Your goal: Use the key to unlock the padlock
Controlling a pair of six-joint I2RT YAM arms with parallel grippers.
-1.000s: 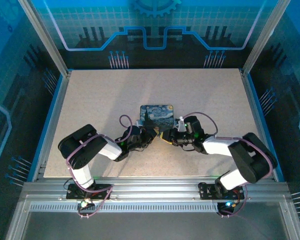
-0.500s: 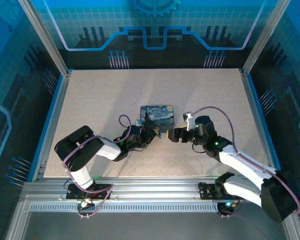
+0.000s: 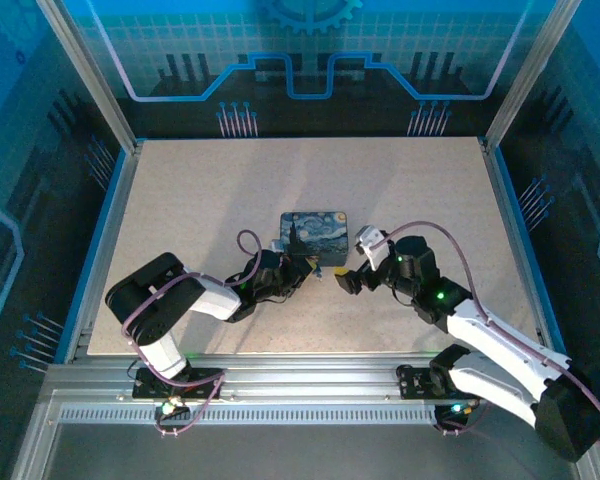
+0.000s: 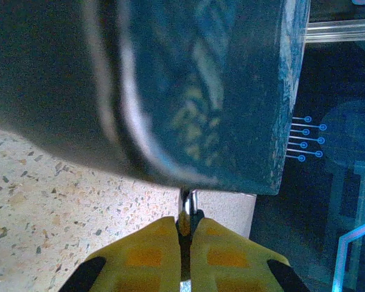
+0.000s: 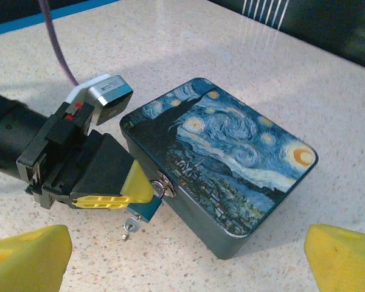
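A starry-night box (image 5: 231, 159) sits on the speckled table (image 5: 182, 36).

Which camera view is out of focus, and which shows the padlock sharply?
Left wrist view: the starry-night box, very close, is blurred. Right wrist view: the padlock and key are crisp, its own yellow fingertips soft. Top external view: sharp, but padlock too small for detail.

This looks like a robot lab: a speckled table (image 3: 180, 200) sits inside a metal frame (image 3: 310, 380) with blue walls (image 3: 380, 30) printed like circuit boards.
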